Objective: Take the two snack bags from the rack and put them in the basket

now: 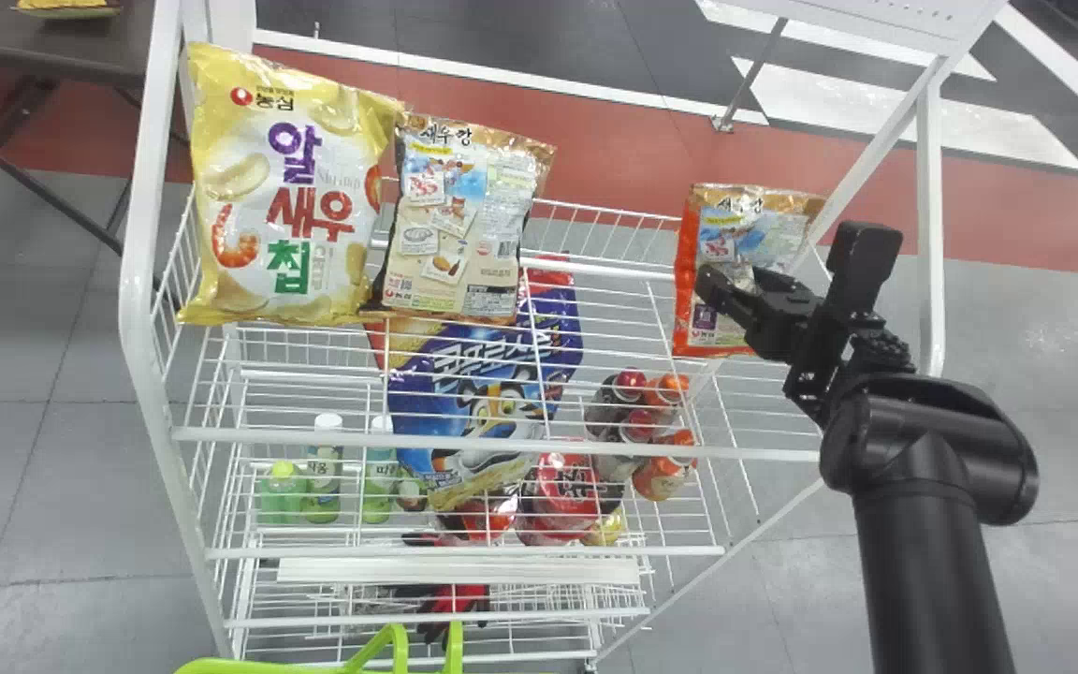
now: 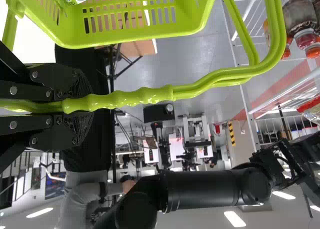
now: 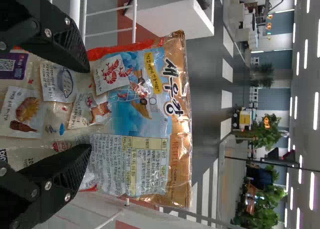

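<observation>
Head view: snack bag [image 1: 756,221] upright at right end of rack [image 1: 502,446]; our right gripper [image 3: 89,108] spans it, fingers apart, presumably for even pinch; our left gripper [image 2: 86,103] clamps handle [image 2: 145,95] of basket [image 1: 230,666] before rack, likely so we steady it

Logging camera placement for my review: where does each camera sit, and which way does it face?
Head view: on the head, forward and down at the rack; the right arm shows.
Left wrist view: on that wrist, along the left claw toward the green basket and room; right arm too.
Right wrist view: on that wrist, past the right claw at a snack bag.
Shared: head and right wrist views both show that bag.
</observation>
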Action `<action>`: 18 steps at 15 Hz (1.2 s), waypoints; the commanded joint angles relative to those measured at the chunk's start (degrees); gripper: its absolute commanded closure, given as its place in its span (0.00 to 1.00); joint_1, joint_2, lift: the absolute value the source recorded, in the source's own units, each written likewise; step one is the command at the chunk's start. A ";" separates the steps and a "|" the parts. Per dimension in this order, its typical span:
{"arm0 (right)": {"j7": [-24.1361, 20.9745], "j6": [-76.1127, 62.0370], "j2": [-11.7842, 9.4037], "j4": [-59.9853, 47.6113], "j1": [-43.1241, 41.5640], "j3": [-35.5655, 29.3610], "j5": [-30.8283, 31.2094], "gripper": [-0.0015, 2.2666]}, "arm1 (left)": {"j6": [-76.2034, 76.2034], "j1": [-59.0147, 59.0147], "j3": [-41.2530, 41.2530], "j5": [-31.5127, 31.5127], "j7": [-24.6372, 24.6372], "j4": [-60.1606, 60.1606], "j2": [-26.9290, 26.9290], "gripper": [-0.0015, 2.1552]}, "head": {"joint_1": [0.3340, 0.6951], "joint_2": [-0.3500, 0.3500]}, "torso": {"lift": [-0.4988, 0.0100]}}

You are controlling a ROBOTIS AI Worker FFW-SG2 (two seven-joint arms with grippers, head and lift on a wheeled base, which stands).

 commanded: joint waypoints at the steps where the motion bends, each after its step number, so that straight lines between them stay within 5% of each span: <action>1: -0.05 -0.45 0.34 -2.84 3.07 -0.42 -1.26 0.99 | 0.18 -0.34 0.00 0.00 0.13 0.04 -0.32 0.71 | 1.00 0.00 | 0.96; 14: -0.75 3.77 4.83 -41.42 31.90 -5.08 -20.68 0.99 | -1.93 -1.66 0.27 0.00 -0.14 2.41 -0.32 0.71 | 1.00 0.00 | 0.96; 18: -0.14 18.71 6.06 -51.97 38.93 -7.72 -26.13 0.99 | -1.93 -1.74 0.88 0.35 -0.40 2.50 -0.32 0.71 | 1.00 0.00 | 0.96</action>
